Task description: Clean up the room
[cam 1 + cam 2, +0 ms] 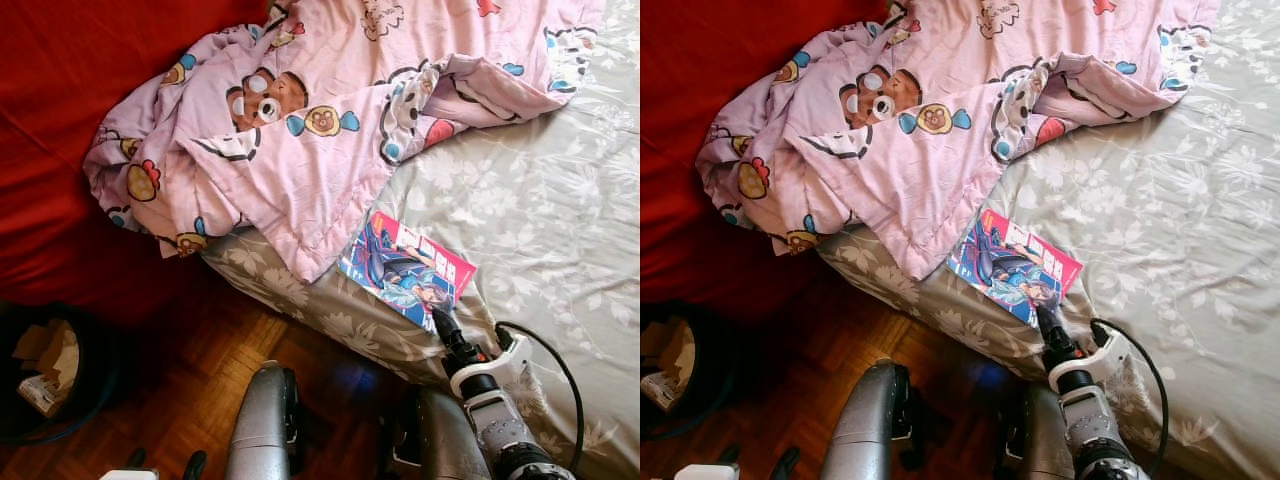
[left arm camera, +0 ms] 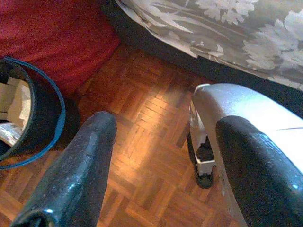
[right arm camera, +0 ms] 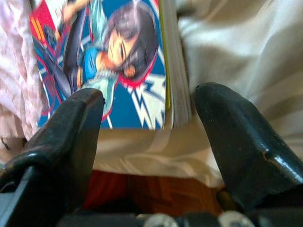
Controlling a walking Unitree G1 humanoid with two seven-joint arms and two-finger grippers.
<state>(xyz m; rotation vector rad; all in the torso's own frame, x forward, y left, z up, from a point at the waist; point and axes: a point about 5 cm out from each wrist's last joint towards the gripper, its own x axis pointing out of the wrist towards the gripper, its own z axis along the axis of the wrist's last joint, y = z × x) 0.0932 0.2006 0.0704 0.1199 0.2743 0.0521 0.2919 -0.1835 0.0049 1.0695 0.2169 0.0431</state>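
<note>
Pink cartoon-print quilt [image 1: 330, 110] is seen bunched across the upper part of the bed in the left eye view, one corner draped over the top edge of a manga book [image 1: 407, 268]. The book lies flat on the grey floral sheet [image 1: 560, 230], close to the mattress edge, so it is judged the item to be collected. The right gripper [image 1: 440, 318] is held low at the book's near corner. A dark bin [image 1: 60, 375] holding cardboard scraps stands on the parquet floor [image 1: 210, 380].

Right eye view: same layout is recorded.

Left wrist view: the left gripper [image 2: 163, 168] hangs idle over the parquet, fingers spread wide and empty, bin beside it.

Right wrist view: the right gripper's fingers [image 3: 75, 127] are spread wide, bracketing the book's lower edge and spine side without touching, apparently aligned for a grasp.
</note>
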